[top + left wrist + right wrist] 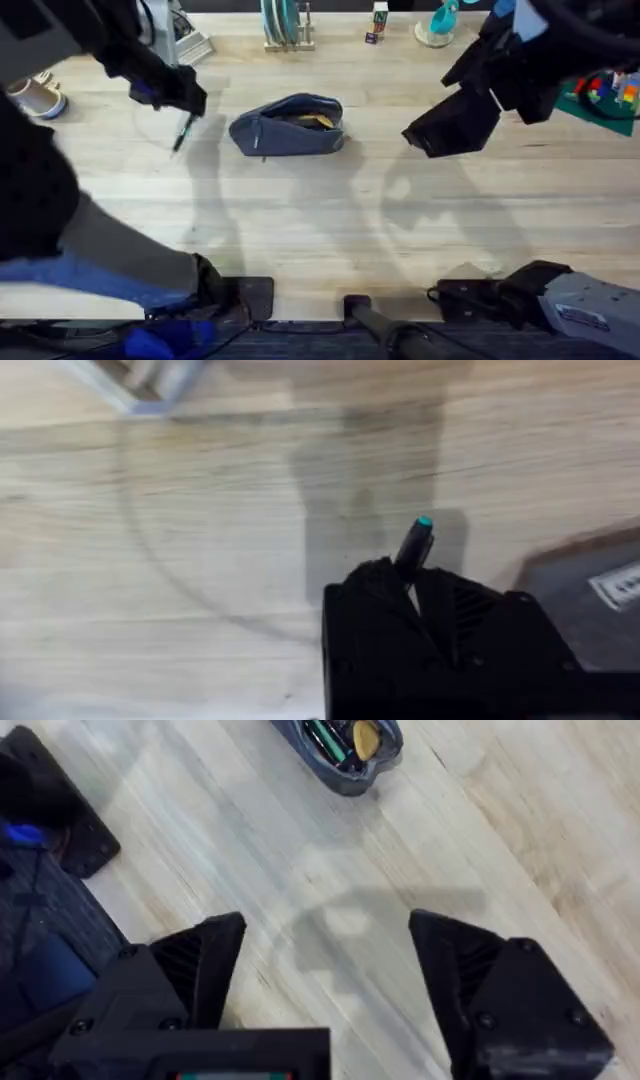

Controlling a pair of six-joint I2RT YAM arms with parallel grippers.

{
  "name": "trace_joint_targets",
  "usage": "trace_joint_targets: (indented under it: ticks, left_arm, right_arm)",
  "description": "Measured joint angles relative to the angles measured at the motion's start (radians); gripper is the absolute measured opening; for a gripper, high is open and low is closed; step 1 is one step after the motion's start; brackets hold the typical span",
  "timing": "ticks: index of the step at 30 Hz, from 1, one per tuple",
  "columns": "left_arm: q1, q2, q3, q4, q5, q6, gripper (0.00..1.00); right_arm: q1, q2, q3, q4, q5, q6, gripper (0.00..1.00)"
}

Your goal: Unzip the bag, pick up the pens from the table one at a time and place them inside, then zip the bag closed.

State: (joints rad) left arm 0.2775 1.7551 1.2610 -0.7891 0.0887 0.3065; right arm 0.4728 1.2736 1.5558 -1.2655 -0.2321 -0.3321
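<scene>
The grey-blue bag (288, 126) lies unzipped at the middle back of the table (330, 220), its opening facing up. In the right wrist view the bag (345, 770) holds green pens (322, 738) and a yellow item. My left gripper (186, 106) hovers left of the bag, shut on a dark pen (182, 132) that hangs down from it. The left wrist view shows this pen (414, 546) with its teal tip poking out between my left gripper (410, 588) fingers. My right gripper (450, 122) hangs open to the right of the bag, nothing between the jaws of the right gripper (328, 970).
A mug (36, 97) stands at the left edge. Along the back are a dish rack (286, 26), a small box (378, 22) and a teal item (438, 24). A green mat with coloured bricks (608, 96) lies far right.
</scene>
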Motion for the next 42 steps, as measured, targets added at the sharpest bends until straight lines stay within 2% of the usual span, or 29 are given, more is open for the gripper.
trace_joint_targets:
  ticks: [7,22,33,36,42]
  left_arm:
    - [0.0,-0.181,0.0,-0.041,-0.004,0.0,0.042]
    - [0.0,-0.402,0.0,-0.24,-0.005,0.0,0.042]
    - [-0.001,-0.534,0.0,-0.267,0.006,0.005,0.042]
    - [-0.014,-0.575,0.0,-0.267,0.04,0.033,0.042]
    - [-0.085,-0.652,0.0,-0.267,0.103,0.109,0.041]
  right_arm:
    - [0.0,0.0,0.0,0.0,0.0,0.0,0.996]
    - [0.0,0.0,0.0,0.0,0.0,0.0,0.996]
    - [0.0,0.0,0.0,0.0,0.0,0.0,0.995]
    - [0.0,0.0,0.0,0.0,0.0,0.0,0.996]
    - [0.0,0.0,0.0,0.0,0.0,0.0,0.996]
